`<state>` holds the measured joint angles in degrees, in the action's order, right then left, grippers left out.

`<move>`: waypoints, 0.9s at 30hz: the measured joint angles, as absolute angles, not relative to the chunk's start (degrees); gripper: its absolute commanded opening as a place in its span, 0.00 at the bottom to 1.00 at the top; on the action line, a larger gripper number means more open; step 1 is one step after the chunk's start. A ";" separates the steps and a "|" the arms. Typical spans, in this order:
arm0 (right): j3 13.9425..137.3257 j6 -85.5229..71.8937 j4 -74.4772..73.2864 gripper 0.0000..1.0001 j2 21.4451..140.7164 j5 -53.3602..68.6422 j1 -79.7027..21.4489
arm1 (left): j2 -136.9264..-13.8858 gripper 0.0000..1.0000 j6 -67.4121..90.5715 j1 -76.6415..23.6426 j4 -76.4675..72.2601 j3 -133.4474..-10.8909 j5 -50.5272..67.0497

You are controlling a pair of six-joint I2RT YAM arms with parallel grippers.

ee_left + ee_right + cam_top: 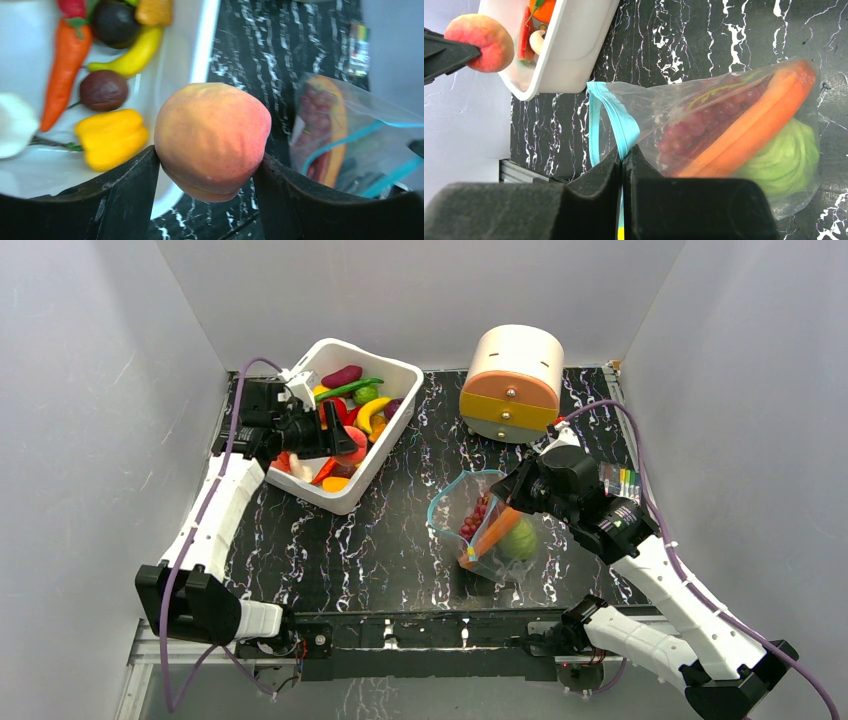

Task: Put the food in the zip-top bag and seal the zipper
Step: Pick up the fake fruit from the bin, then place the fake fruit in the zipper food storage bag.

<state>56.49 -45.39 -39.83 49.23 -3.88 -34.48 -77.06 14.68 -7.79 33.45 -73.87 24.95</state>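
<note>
Left tool (207, 159) clamps the peach (212, 135) at the white bin (200, 50) rim. Right tool (624, 162) is pinched tight on the zipper (621, 122) of the zip-top bag (734, 90); grapes (694, 130), carrot (764, 125) and cabbage (784, 160) are inside. Black marbled tabletop (400, 530), plain white walls (400, 280). In the top view the left arm (225, 505) hides part of the bin. Peach is at 10 o'clock from the bag, well apart.

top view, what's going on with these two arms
The left claw grips a peach just above the white bin. The right claw is shut on the blue zipper strip of the clear bag, whose mouth stands open. Already inside it are grapes, a carrot and a cabbage.
</note>
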 measured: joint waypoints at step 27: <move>56.86 -46.02 -38.65 0.00 50.24 -2.79 -34.50 | -74.70 0.38 31.16 -34.65 13.37 -65.91 38.02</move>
